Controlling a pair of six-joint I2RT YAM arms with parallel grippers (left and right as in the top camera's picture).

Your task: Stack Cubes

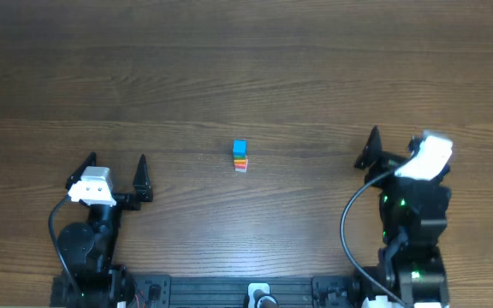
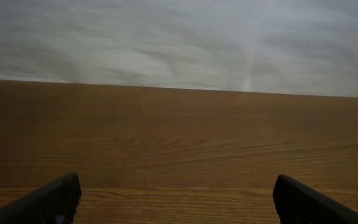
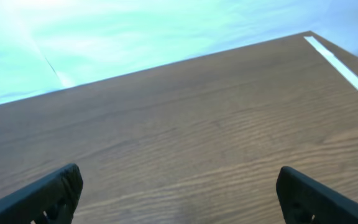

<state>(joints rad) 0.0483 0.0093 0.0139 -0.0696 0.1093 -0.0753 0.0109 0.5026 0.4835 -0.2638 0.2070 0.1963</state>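
Observation:
A small stack of cubes stands near the middle of the wooden table (image 1: 246, 68): a blue cube (image 1: 240, 148) on top, an orange cube (image 1: 240, 160) under it and a reddish cube (image 1: 241, 168) at the bottom. My left gripper (image 1: 115, 162) (image 2: 176, 193) is open, well to the stack's left near its base, with only bare table between its fingers. On the other side of the stack, my right gripper (image 1: 398, 141) (image 3: 179, 186) also stands open and holds nothing.
Bare wood surrounds the stack on all sides. A pale wall rises behind the table's far edge (image 2: 179, 90). In the right wrist view a table corner (image 3: 309, 34) with a light edge strip (image 3: 344, 65) shows.

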